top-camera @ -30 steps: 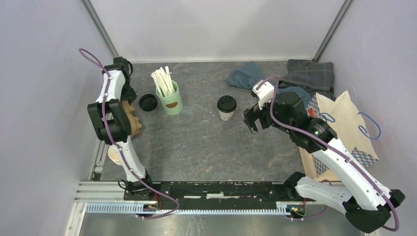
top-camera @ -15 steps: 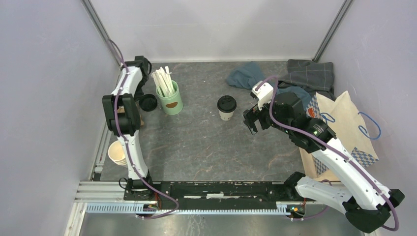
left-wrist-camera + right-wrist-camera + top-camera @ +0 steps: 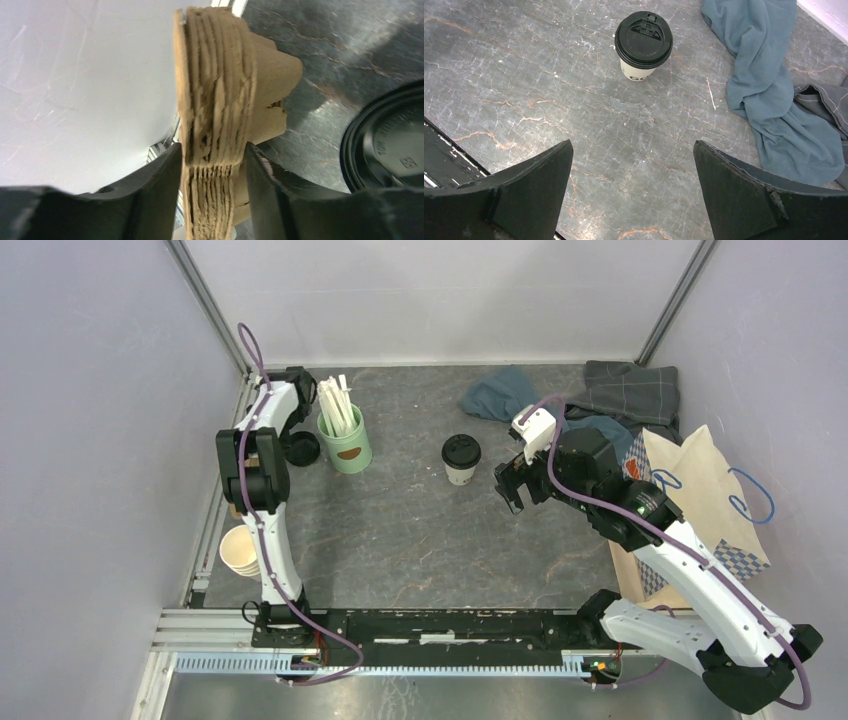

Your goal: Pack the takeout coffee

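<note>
Right gripper [image 3: 633, 170] gapes wide, its arm stretched left toward the takeout coffee [image 3: 643, 42], which stands upright and lidded at mid-table, just beyond the fingers. Left gripper [image 3: 212, 160], raised by the wall, pinches what looks like a stack of brown pulp trays [image 3: 220, 90]. Nearby, the green mug [image 3: 347, 450] holds white sticks [image 3: 335, 402].

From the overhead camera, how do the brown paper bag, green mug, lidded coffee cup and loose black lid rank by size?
1. brown paper bag, clearly largest.
2. mint-green mug.
3. takeout coffee and loose black lid: they look about alike from above, so I won't rank them.
</note>
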You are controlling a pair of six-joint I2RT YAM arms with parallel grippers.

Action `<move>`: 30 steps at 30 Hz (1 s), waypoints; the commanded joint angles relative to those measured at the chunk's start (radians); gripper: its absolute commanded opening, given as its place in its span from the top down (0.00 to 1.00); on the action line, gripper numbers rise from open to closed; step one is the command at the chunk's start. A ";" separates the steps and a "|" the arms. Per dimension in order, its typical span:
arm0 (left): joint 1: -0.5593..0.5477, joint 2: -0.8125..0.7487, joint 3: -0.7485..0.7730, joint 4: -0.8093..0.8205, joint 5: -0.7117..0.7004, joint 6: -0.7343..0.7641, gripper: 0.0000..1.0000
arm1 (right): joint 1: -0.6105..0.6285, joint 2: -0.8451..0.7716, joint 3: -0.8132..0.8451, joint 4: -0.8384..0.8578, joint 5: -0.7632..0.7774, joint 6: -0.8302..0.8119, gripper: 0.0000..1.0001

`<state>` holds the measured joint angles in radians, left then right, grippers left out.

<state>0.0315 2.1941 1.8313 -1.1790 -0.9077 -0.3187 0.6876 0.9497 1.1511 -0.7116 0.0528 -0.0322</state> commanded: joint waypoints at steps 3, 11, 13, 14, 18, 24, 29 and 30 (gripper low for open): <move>-0.002 -0.074 0.061 -0.006 0.127 0.018 0.32 | 0.005 -0.016 -0.005 0.037 0.001 0.000 0.02; 0.003 -0.201 0.035 -0.015 0.286 -0.024 0.10 | 0.011 -0.020 -0.004 0.038 -0.002 0.001 0.02; 0.009 -0.242 0.017 -0.025 0.315 -0.044 0.10 | 0.015 -0.020 -0.006 0.039 -0.004 0.001 0.02; 0.014 -0.264 -0.002 -0.031 0.336 -0.055 0.11 | 0.016 -0.021 -0.006 0.040 -0.005 0.001 0.02; 0.071 -0.373 -0.120 -0.015 0.479 -0.088 0.20 | 0.023 -0.023 -0.008 0.042 -0.008 0.003 0.02; 0.206 -0.495 -0.324 0.101 0.844 -0.090 0.30 | 0.026 -0.023 -0.013 0.043 -0.020 0.007 0.02; 0.268 -0.491 -0.390 0.202 1.024 -0.104 0.31 | 0.032 -0.020 -0.003 0.042 -0.020 0.007 0.02; 0.271 -0.481 -0.391 0.210 1.037 -0.109 0.33 | 0.033 -0.020 -0.002 0.041 -0.021 0.006 0.02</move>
<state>0.2878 1.7191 1.4498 -1.0813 -0.0685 -0.3801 0.7120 0.9413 1.1473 -0.7113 0.0406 -0.0315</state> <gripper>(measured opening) 0.701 0.979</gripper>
